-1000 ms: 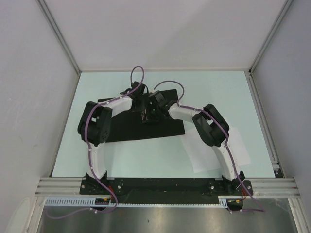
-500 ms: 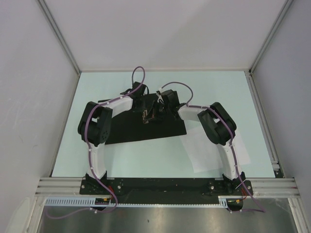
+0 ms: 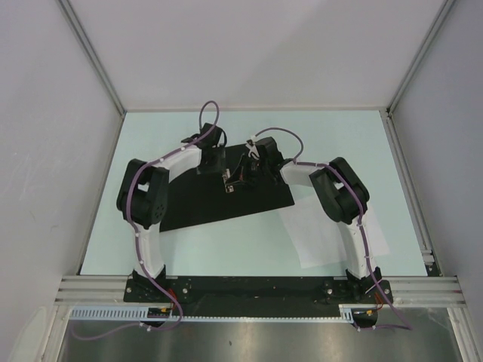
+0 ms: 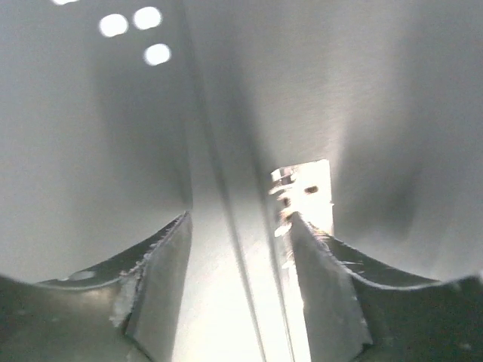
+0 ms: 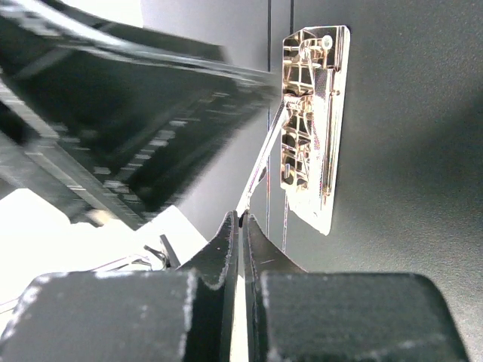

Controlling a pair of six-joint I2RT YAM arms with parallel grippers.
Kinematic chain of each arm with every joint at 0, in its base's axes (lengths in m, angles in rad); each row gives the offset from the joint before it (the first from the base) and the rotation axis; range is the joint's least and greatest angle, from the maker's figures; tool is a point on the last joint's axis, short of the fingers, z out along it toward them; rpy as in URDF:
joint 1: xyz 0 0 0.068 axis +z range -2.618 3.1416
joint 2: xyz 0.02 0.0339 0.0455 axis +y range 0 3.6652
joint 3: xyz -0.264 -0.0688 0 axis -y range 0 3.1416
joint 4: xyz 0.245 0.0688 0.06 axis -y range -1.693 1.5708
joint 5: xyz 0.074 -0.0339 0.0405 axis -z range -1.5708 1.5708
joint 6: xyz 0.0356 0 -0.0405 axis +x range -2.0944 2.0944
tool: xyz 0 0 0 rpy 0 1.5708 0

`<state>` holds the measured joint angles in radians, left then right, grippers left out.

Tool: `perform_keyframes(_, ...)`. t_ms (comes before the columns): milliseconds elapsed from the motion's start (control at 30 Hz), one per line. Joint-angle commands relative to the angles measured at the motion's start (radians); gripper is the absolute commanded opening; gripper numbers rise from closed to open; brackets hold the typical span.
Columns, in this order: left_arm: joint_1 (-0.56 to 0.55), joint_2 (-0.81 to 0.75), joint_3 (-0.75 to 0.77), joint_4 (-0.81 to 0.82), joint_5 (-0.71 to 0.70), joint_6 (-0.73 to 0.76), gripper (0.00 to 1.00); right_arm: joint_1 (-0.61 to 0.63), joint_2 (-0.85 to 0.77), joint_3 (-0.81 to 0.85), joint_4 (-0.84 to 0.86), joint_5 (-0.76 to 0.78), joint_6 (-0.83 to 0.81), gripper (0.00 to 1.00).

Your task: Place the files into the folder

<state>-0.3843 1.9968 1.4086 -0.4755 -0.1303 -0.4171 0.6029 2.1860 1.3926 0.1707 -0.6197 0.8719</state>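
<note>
The folder [image 3: 204,207] lies open at mid-table, its black inside up, with a metal clip [image 3: 229,182] near its spine. My right gripper [image 3: 245,175] is shut on the clip's thin silver lever [image 5: 260,162], raised off the clip [image 5: 313,113]. My left gripper [image 3: 219,166] hovers just left of the clip, jaws open with nothing between them [image 4: 240,219]; the clip [image 4: 302,192] shows beyond its right finger. White files [image 3: 324,234] lie on the table right of the folder, partly under the right arm.
The pale green table [image 3: 339,143] is enclosed by white walls at the back and sides with aluminium rails [image 3: 407,181]. The left gripper's dark body [image 5: 113,128] is close beside the right fingertips. Both arm bases stand at the near edge.
The left gripper has opened and pulled slightly back and left. The right gripper has risen, lifting the lever, and stays shut. The folder has turned slightly, its right end now farther back.
</note>
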Motion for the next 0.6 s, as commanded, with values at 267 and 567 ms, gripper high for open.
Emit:
perform_keyframes(267,0.038,-0.432,-0.429,0.116,-0.094,-0.184,0.33,0.003,-0.031,-0.006,0.053,-0.015,0.048,0.0)
perform_keyframes(567,-0.057,-0.475,-0.602,0.219,-0.06,-0.264,0.27,0.021,0.011,0.077,0.099,-0.026,0.111,0.19)
